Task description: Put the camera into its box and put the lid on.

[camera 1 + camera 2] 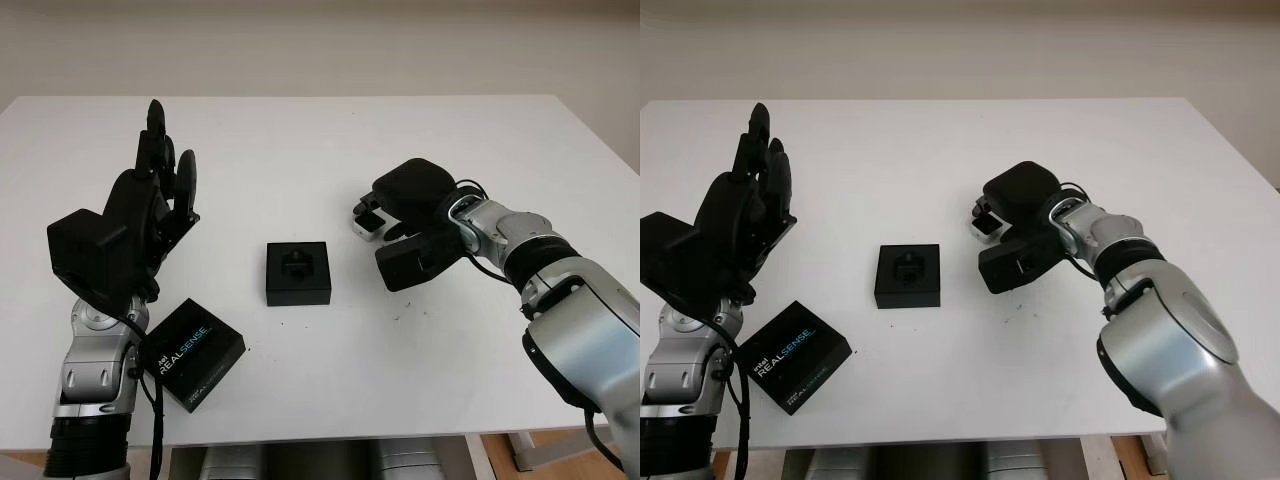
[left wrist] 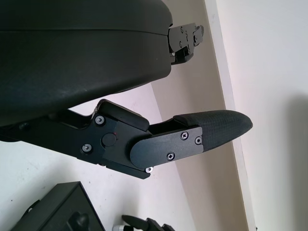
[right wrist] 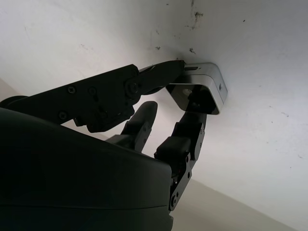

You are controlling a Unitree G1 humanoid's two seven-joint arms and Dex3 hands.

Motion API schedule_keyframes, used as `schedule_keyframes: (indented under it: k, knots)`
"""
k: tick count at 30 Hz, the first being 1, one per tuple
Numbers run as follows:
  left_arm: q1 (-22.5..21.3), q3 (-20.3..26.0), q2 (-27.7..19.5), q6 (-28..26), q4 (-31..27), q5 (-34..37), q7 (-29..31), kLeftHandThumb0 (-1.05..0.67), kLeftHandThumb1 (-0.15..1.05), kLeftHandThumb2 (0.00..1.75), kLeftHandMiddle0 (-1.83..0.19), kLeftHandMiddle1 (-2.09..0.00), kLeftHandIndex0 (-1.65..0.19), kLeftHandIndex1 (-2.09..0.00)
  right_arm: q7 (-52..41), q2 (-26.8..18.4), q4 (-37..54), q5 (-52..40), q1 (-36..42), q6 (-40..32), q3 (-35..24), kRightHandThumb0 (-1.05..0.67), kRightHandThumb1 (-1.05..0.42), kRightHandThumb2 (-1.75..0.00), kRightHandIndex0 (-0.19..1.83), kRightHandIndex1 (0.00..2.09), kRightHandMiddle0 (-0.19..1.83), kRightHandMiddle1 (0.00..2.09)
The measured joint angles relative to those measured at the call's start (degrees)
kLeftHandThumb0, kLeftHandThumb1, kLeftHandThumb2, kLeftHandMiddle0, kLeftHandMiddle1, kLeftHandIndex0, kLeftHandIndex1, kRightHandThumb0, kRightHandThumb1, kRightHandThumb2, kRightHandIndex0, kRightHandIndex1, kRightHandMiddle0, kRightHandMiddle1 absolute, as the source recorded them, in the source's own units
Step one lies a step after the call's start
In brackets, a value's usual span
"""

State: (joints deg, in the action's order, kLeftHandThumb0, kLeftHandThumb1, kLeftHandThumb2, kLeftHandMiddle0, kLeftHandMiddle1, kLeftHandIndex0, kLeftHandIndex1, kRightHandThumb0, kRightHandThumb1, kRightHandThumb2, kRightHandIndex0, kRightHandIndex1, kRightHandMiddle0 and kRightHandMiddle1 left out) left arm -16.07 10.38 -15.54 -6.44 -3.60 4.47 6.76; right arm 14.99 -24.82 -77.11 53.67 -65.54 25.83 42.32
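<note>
Camera (image 3: 199,91) between right hand (image 1: 395,215) fingertips

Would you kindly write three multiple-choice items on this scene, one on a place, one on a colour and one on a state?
1. Where does the flat black lid printed REALSENSE lie?
A. On the open black box
B. On the white table near the left arm
C. In the right hand

2. What colour is the shell of the small camera?
A. Silver
B. Red
C. Blue

3. What state is the square black box in?
A. Lidded
B. Open, without the camera in it
C. Open, with the camera in it

Answers: 1 B, the lid sits on the white table beside that arm. 2 A, silver shows between the fingers of the right hand. 3 B, its insert lies bare while the right hand grips the camera; the left hand is open, raised.
</note>
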Motion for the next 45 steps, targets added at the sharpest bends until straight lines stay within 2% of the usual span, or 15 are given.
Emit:
schedule_keyframes:
  k: [2,3,4,6,7,9,11,12,14,15,18,24,33,37,45]
  knots:
    - [0.0,0.0,-0.06,0.0,0.0,0.0,0.0,-0.79,1.05,0.68,0.19,0.0,0.19,0.0,-0.51,0.0,-0.03,0.0,0.06,-0.14,0.01,-0.34,-0.98,-0.06,0.1,1.62,0.31,1.43]
    - [0.0,0.0,-0.06,0.0,0.0,0.0,0.0,-0.79,1.05,0.68,0.19,0.0,0.19,0.0,-0.67,0.0,-0.04,0.03,0.06,-0.31,0.04,-0.34,-0.99,-0.05,0.05,1.71,0.28,1.5]
    - [0.0,0.0,-0.07,0.0,0.01,0.01,0.0,-0.79,1.05,0.67,0.19,0.0,0.19,0.0,-0.69,-0.01,-0.04,0.09,0.06,-0.44,0.11,-0.35,-0.99,-0.05,0.01,1.77,0.26,1.54]
    - [-0.01,0.0,-0.08,0.01,0.01,0.04,0.0,-0.78,1.05,0.67,0.19,0.0,0.19,0.0,-0.7,-0.07,-0.04,0.38,0.06,-0.78,0.35,-0.36,-0.99,-0.05,0.02,1.69,0.27,1.48]
    - [-0.01,0.0,-0.08,0.02,0.02,0.11,0.0,-0.78,1.05,0.66,0.19,0.0,0.19,0.0,-0.7,-0.17,-0.04,0.42,0.07,-0.82,0.4,-0.35,-0.98,-0.05,0.06,1.55,0.3,1.42]
    - [-0.02,0.0,-0.08,0.02,0.03,0.24,0.0,-0.78,1.05,0.66,0.19,0.0,0.19,0.0,-0.75,-0.49,-0.04,0.41,0.1,-0.82,0.38,-0.34,-0.97,-0.05,0.21,1.11,0.38,1.24]
    - [-0.04,0.0,-0.07,0.01,0.05,0.38,0.0,-0.78,1.05,0.66,0.19,0.0,0.19,0.0,-0.81,-0.89,-0.04,0.12,0.25,-0.79,0.04,-0.34,-0.96,-0.05,0.41,0.54,0.47,1.03]
    - [-0.08,0.0,-0.05,0.02,0.07,0.51,0.0,-0.78,1.05,0.67,0.19,0.0,0.19,0.0,-0.75,-1.16,-0.04,-0.04,0.36,-0.71,-0.06,-0.34,-0.95,-0.05,0.48,0.35,0.51,0.95]
    - [-0.19,0.0,0.01,-0.04,0.08,0.72,-0.04,-0.79,1.05,0.66,0.19,0.0,0.19,0.0,-0.1,-1.77,-0.03,-0.36,0.69,-0.32,-0.31,-0.34,-0.93,-0.05,0.56,0.14,0.61,0.77]
    - [-0.27,0.0,0.08,-0.2,0.08,0.8,-0.09,-0.79,1.05,0.65,0.19,0.0,0.19,0.0,0.14,-2.03,-0.03,-0.59,0.85,-0.18,-0.54,-0.34,-0.93,-0.06,0.56,0.1,0.62,0.74]
    - [-0.38,-0.01,0.36,-0.66,0.08,1.21,-0.12,-0.79,1.05,0.65,0.19,0.0,0.19,0.0,0.11,-2.69,-0.02,-1.88,1.48,0.29,-1.71,-0.34,-0.94,-0.06,0.55,0.06,0.64,0.71]
    - [-0.56,-0.05,0.35,-0.65,0.08,1.15,-0.12,-0.8,1.05,0.65,0.19,0.0,0.19,0.0,-2.23,-3.55,0.12,-5.36,2.67,1.89,-4.75,-0.37,-0.99,-0.06,0.53,0.05,0.56,0.83]
    - [-0.65,-0.15,0.35,-0.82,0.08,0.71,-0.14,-0.8,1.05,0.64,0.19,0.0,0.19,0.0,-5.35,-4.13,0.82,-12.1,2.93,3.4,-10.76,-0.31,-0.96,-0.05,0.52,0.05,0.45,1.15]
    - [-0.66,-0.15,0.35,-1.72,0.08,0.83,-0.07,-0.81,1.05,0.63,0.19,0.0,0.19,0.0,-8.32,-4.13,1.31,-15.73,2.93,3.75,-14.24,-0.31,-0.96,-0.05,0.49,0.04,0.42,1.18]
    - [-0.66,-0.15,0.34,-2.23,0.08,0.75,-0.05,-0.8,1.05,0.65,0.19,0.0,0.19,0.0,-11.62,-4.14,1.81,-18.76,3.68,3.78,-17.26,-0.27,-0.95,-0.05,0.48,0.04,0.4,1.25]
